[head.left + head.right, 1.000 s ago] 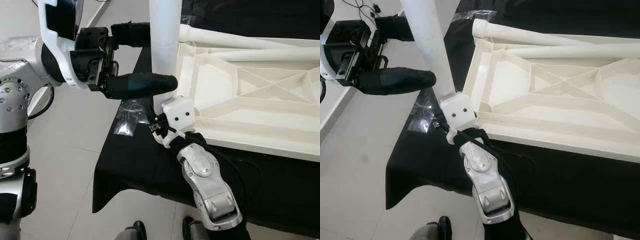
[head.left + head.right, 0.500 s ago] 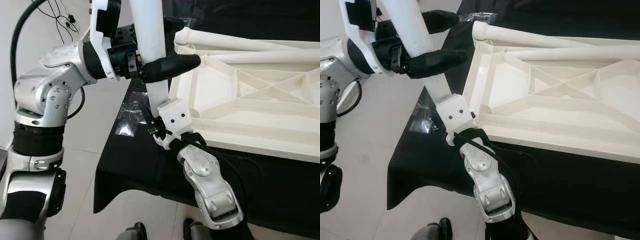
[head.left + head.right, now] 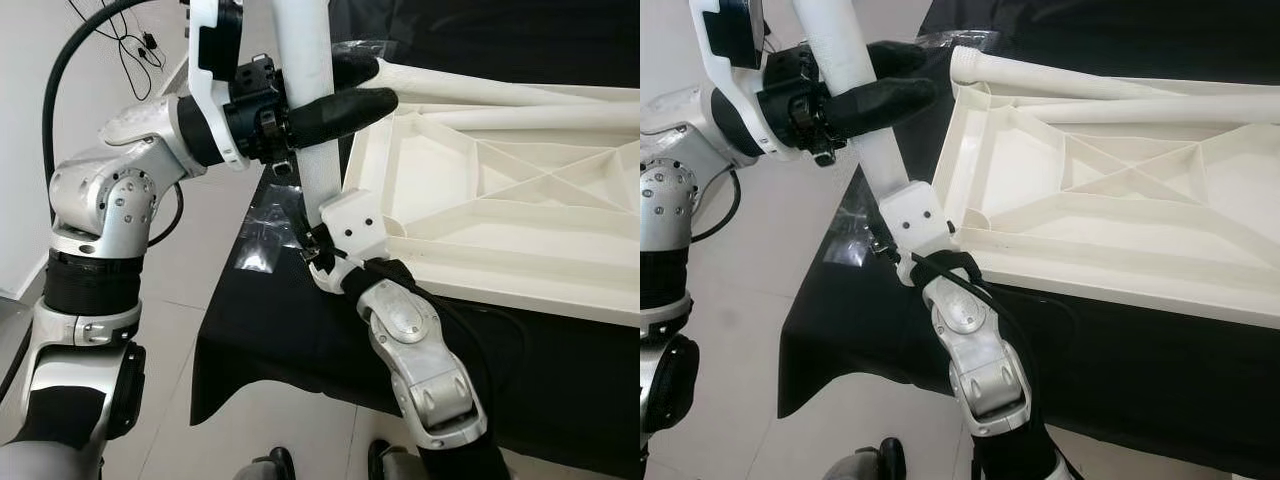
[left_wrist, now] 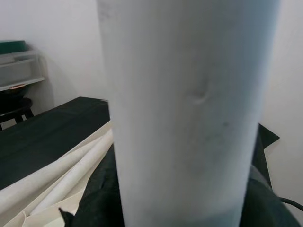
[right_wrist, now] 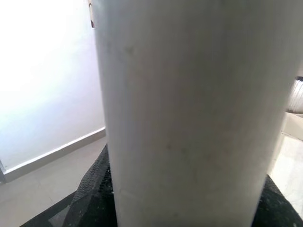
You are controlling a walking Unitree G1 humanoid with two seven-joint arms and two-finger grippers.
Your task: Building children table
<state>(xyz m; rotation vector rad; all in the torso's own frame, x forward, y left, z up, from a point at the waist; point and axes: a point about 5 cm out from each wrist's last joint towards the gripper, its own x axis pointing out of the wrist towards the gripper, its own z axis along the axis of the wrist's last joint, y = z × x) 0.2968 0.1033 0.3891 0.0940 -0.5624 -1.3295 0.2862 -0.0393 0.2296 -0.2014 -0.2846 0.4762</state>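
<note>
Both hands clamp one white leg (image 3: 305,90) upright at upturned tabletop (image 3: 520,190)'s near-left corner: left hand (image 3: 335,90) high, right hand (image 3: 345,235) low; remaining legs (image 3: 480,90) unfitted.

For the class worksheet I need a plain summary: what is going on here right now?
The robot is fitting a white table leg at the corner of an upturned white tabletop lying on a black cloth. Its left gripper has both black fingers around the leg higher up, and its right gripper holds the leg lower down, beside the corner. More loose legs lie along the tabletop's far edge.
</note>
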